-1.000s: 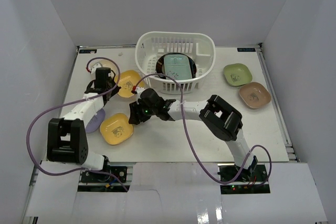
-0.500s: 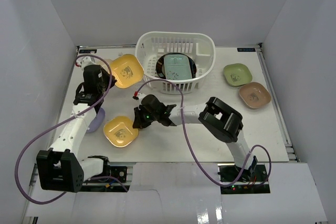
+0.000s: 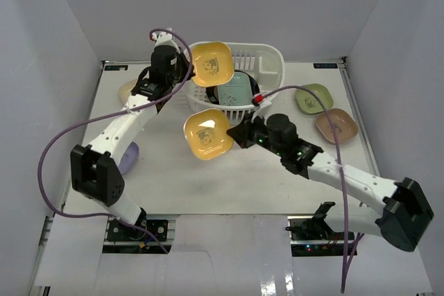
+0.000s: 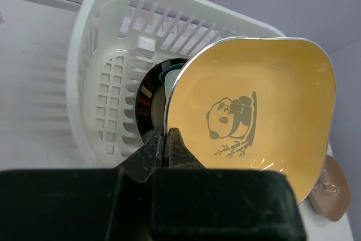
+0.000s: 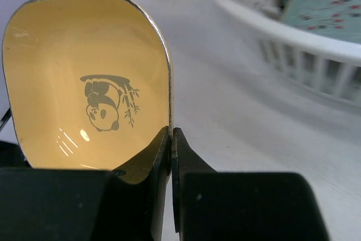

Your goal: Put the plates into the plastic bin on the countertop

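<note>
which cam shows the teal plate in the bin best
Top external: the teal plate shows nearly whole inside the bin. Right wrist catches only a blurred corner; in left wrist the held yellow plate hides almost all of it.

The table [image 3: 208,185] is a flat white rectangle, walled by white panels on the left, right and far sides. The plastic bin [image 3: 277,60] stands on it at the far middle, close to the back panel. To the bin's right lie two small dishes, well apart from the bin: a green plate [image 3: 316,102] and, just beside it and nearer the front, a tan plate [image 3: 338,125]. On the left side a cream plate [image 3: 123,92] lies near the far edge. A lavender plate [image 3: 128,159] lies closer to the front, partly hidden behind an arm. The middle and near parts of the table show bare white surface.
</note>
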Robot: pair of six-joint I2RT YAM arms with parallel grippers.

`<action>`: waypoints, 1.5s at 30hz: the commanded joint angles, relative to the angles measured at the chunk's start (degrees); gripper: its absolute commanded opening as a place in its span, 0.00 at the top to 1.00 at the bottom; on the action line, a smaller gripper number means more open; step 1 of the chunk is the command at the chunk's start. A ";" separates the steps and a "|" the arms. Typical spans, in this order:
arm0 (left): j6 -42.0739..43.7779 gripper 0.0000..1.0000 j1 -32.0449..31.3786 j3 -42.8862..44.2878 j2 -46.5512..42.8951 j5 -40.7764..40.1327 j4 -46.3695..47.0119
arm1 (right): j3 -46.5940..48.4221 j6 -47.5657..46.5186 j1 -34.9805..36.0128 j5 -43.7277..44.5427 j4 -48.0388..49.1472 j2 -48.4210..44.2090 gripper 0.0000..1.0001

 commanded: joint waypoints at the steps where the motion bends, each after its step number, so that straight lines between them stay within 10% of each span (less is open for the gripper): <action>1: 2.27 1.00 -0.98 5.86 6.45 -1.31 -1.00 | -4.27 -2.59 -4.85 6.13 -5.07 -7.75 0.92; 10: 5.70 1.00 -5.46 25.19 24.48 -0.78 -4.42 | -5.51 -3.21 -22.08 6.33 -11.59 -21.04 0.92; 19: 7.55 0.99 -6.52 40.94 40.67 -4.38 -11.37 | 2.39 -2.16 -29.82 3.59 -11.41 -15.78 0.92; 25: 8.51 0.63 -6.61 40.07 40.94 -5.53 -11.46 | 10.37 -2.95 -31.84 6.13 -9.12 -7.63 0.92; 33: 7.99 0.16 -6.26 32.44 29.53 -4.04 -10.59 | 22.69 -4.26 -33.25 5.00 -8.16 7.85 0.92; 45: -0.62 0.15 9.43 -8.40 -3.53 1.91 -3.29 | 49.13 -4.88 -31.50 2.89 -17.82 37.81 0.92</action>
